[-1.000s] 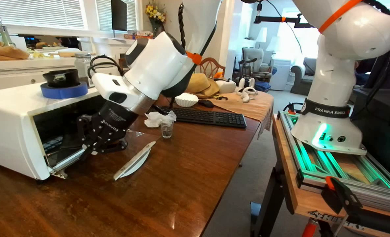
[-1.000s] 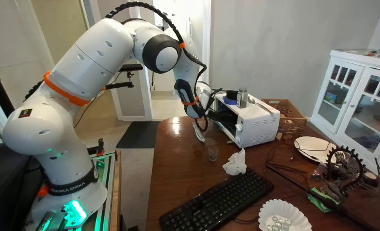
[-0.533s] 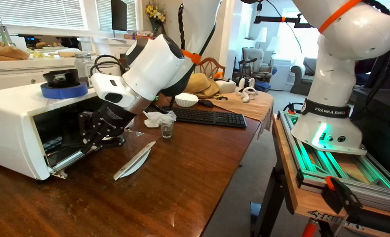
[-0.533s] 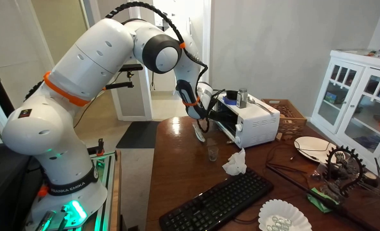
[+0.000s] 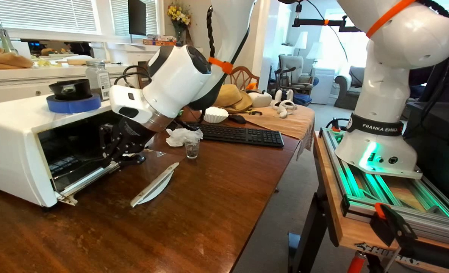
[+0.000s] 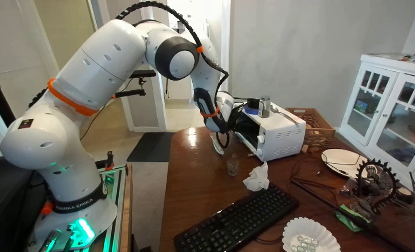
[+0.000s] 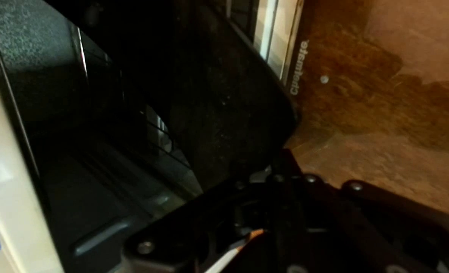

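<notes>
A: Grip?
B: Gripper [image 7: 268, 170] fingers narrow, look pinched on one end of a dark flat piece [image 7: 228, 106], maybe a pan, in the wrist view. End hold, so it could pivot or slip under its own weight.
A: Piece is where?
B: Partly in the mouth of the toaster oven [image 5: 12, 151]. Its rounded corner overlaps the metal sill [image 7: 272, 30] in the wrist view; contact unclear. A twist could snag it there.
A: Next out?
B: Lowered glass door [image 5: 155, 184], on or just off the table [image 5: 194, 235], can't tell. Leaning on it could strain it.
A: Further?
B: Tumbler [image 5: 192, 148], beyond the door, well in from the table's robot-side edge. Wide swing could tip it.
</notes>
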